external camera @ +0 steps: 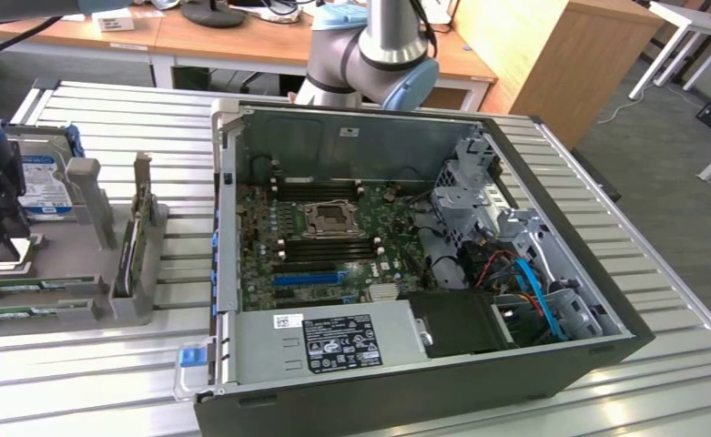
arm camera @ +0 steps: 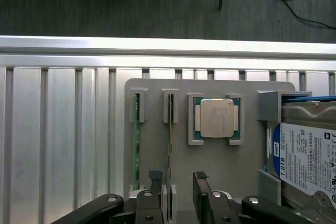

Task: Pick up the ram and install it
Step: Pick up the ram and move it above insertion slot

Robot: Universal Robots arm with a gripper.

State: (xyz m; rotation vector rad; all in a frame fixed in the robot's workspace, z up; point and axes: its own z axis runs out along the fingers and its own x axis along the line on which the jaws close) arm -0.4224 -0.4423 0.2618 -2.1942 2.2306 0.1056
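Two ram sticks stand on edge in slots of a grey holder (arm camera: 157, 93): one ram stick (arm camera: 136, 145) shows its green board, the other ram stick (arm camera: 169, 150) is seen edge-on. My gripper (arm camera: 177, 181) hangs open just above the holder, its black fingers (arm camera: 155, 179) on either side of the edge-on stick and apart from it. In the exterior view the gripper (external camera: 1, 253) is at the far left over the holder (external camera: 76, 291), where the sticks (external camera: 21, 289) show as thin green strips. The open computer case (external camera: 391, 382) shows its motherboard (external camera: 330, 237).
A processor chip (arm camera: 216, 118) sits in the holder beside the sticks, and a hard drive (arm camera: 307, 156) lies past it. An upright card with a metal bracket (external camera: 137, 237) stands in the holder at the end nearest the case. Everything rests on a ribbed metal table (external camera: 88, 382). The arm's base (external camera: 373, 55) stands behind the case.
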